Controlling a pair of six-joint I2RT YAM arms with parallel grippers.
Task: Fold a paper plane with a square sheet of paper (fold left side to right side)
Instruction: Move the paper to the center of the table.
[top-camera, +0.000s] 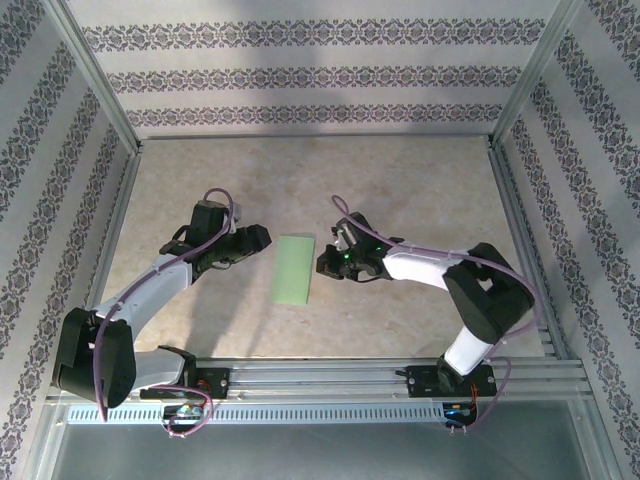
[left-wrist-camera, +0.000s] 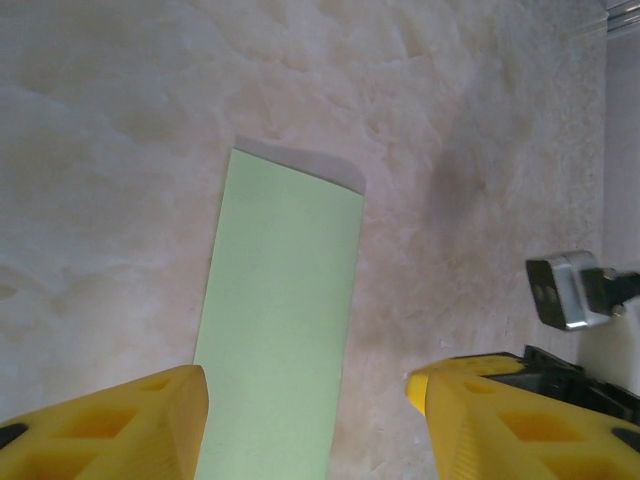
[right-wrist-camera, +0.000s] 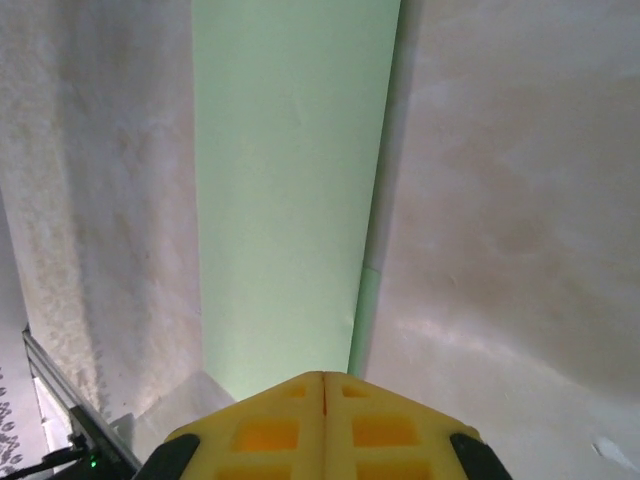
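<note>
I judge the first fold done: the square sheet of paper (top-camera: 294, 269) lies halved, a narrow strip on the worktop (top-camera: 400, 190). My left pincer (left-wrist-camera: 305, 392) stands spread; my right pincer (right-wrist-camera: 322, 380) is pressed together at the strip's edge. Nose and wing folds remain.

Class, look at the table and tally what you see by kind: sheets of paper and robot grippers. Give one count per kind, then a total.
Paper, pale green: 1
Grippers, yellow fingers: 2 (left gripper, right gripper)
Total: 3
</note>
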